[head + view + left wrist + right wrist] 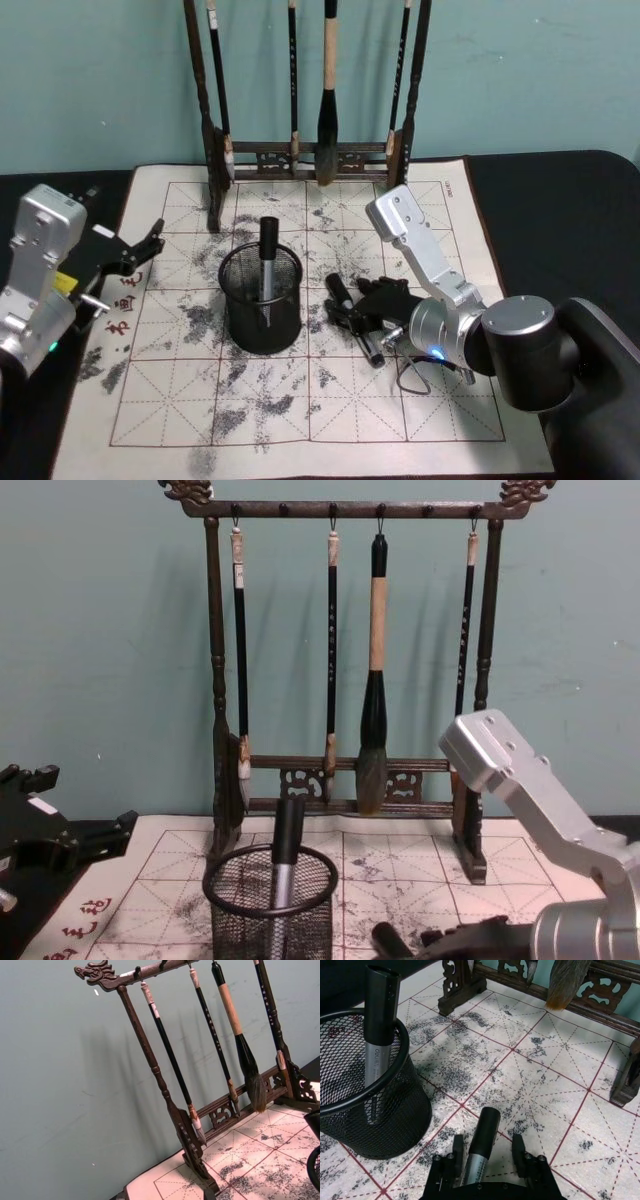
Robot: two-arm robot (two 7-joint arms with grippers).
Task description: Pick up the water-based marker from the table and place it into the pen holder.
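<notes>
A water-based marker (pixel 339 291) with a black cap and silver barrel lies on the practice mat just right of the pen holder (pixel 250 325). My right gripper (pixel 362 312) is down at the mat and open. Its fingers straddle the marker (pixel 482 1132), one pad close to the barrel and the other standing a little farther off. The pen holder (pixel 395 1120) is a black mesh cup with another marker (pixel 379 1035) standing upright in it. My left gripper (pixel 148 243) hovers open over the mat's left edge, well left of the holder (pixel 240 930).
A dark wooden brush rack (pixel 300 155) with several hanging brushes (pixel 375 680) stands at the back of the ink-stained grid mat (pixel 300 420). Black tablecloth (pixel 560 210) surrounds the mat. A thin cable (pixel 410 378) loops beside my right wrist.
</notes>
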